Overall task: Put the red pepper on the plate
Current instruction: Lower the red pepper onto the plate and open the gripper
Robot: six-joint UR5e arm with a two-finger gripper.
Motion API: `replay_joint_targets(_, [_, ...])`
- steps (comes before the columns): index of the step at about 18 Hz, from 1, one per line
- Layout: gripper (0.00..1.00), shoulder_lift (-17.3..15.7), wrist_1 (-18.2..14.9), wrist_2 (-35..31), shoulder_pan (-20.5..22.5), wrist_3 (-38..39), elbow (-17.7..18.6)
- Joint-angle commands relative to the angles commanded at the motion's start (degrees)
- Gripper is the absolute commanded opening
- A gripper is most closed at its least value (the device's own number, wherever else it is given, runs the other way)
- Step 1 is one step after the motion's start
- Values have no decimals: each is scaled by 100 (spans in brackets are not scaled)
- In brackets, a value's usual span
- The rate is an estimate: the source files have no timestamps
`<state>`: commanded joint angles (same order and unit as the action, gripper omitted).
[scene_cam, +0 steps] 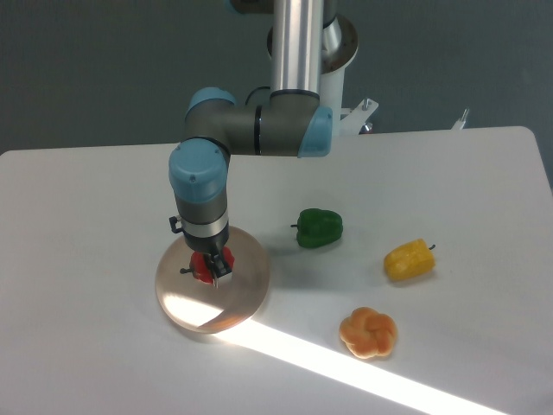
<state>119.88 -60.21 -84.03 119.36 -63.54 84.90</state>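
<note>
Red pepper (pixel 205 266) hangs over the plate (pixel 246 290), clamped by downward-pointing jaws.

The surface (pixel 104 190) is white with rounded far corners, and a bright band of light crosses its near part slantwise. The plate (pixel 246 290) lies left of the middle, toward the near edge (the light catches its near rim). The green pepper (pixel 320 227) sits close to the centre. A yellow pepper (pixel 409 260) lies toward the right edge, and the orange lobed bread roll rests nearer the front edge, beside the light band.
</note>
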Motion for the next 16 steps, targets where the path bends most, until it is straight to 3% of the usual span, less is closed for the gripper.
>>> replay_joint_targets(16, [56, 281, 62, 0, -9, -343, 35])
